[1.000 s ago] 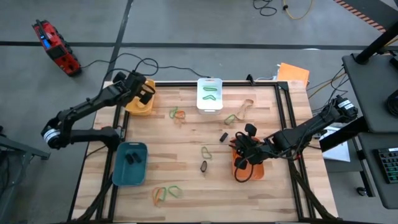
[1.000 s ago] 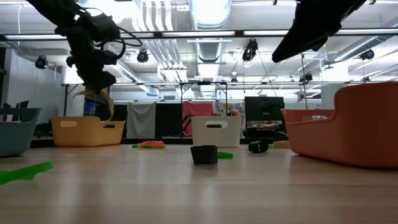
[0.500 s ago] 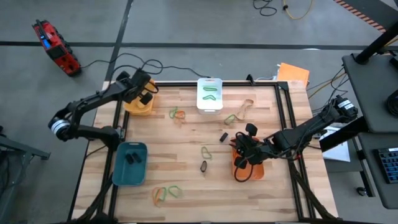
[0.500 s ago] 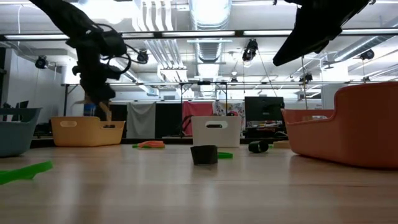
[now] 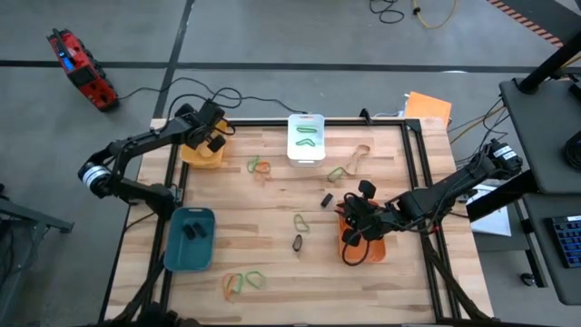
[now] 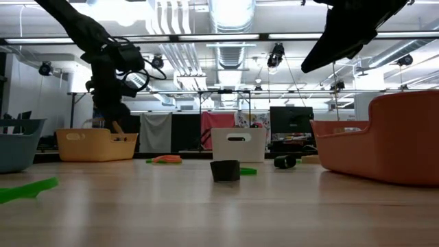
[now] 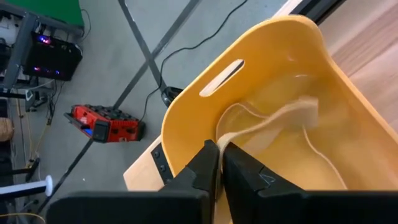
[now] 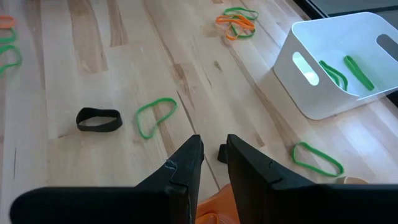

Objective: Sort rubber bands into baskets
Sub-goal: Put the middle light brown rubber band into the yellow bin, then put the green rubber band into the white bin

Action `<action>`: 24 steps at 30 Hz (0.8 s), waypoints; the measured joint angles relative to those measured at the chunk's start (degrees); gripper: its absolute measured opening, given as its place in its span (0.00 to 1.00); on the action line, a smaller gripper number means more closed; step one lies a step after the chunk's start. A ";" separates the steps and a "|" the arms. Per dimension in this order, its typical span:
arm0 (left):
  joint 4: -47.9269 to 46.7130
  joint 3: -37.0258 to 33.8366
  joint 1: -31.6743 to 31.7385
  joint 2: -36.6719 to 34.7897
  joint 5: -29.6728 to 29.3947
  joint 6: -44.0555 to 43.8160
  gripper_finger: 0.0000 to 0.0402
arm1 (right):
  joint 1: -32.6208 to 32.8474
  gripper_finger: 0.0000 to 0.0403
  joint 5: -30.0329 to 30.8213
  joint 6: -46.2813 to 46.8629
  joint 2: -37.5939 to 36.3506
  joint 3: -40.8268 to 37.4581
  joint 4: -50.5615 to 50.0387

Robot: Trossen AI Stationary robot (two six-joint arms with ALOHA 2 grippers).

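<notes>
Your left arm is stretched out to the far left corner of the wooden slatted table (image 5: 272,209), with the elbow folded back off the table edge and the left gripper (image 5: 205,127) tipped down over the small yellow rounded plastic basket (image 5: 201,153). In the left wrist view the fingers (image 7: 208,168) are pressed almost together, and a thin tan rubber band (image 7: 273,121) runs up between them from inside that basket, so it looks pinched on the band. From table height you can see the gripper hanging just above the basket's rim.

Your right arm comes in low from the right side, reaching across toward the middle, and the right gripper (image 5: 354,238) sits right over the small orange plastic basket (image 5: 370,247) near the front right. Its fingers (image 8: 186,163) stand a narrow gap apart. Whether anything is caught in there, you can't tell from these views.

As for the rest of the bands: two green ones lie in the white plastic basket (image 5: 306,138) at the far middle, dark ones sit in the teal-blue plastic basket (image 5: 189,238) at the near left. Loose on the table you've got a green-and-orange tangle (image 5: 259,165) near the white basket, a green loop (image 5: 300,222) and a black loop (image 5: 297,242) mid-table, and a green-and-orange pile (image 5: 243,282) at the front edge.
</notes>
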 joint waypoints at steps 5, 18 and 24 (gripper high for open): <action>0.17 0.00 0.00 0.02 0.04 -0.29 0.13 | 0.00 0.17 -0.01 -0.09 0.00 0.00 0.00; -1.25 -0.04 -4.50 -5.98 1.24 -5.02 0.31 | 0.00 0.17 0.34 -0.16 0.00 0.00 0.59; 0.65 -0.59 -19.13 -13.31 12.25 -11.28 0.29 | -0.17 0.17 1.49 -2.45 0.00 -0.02 2.65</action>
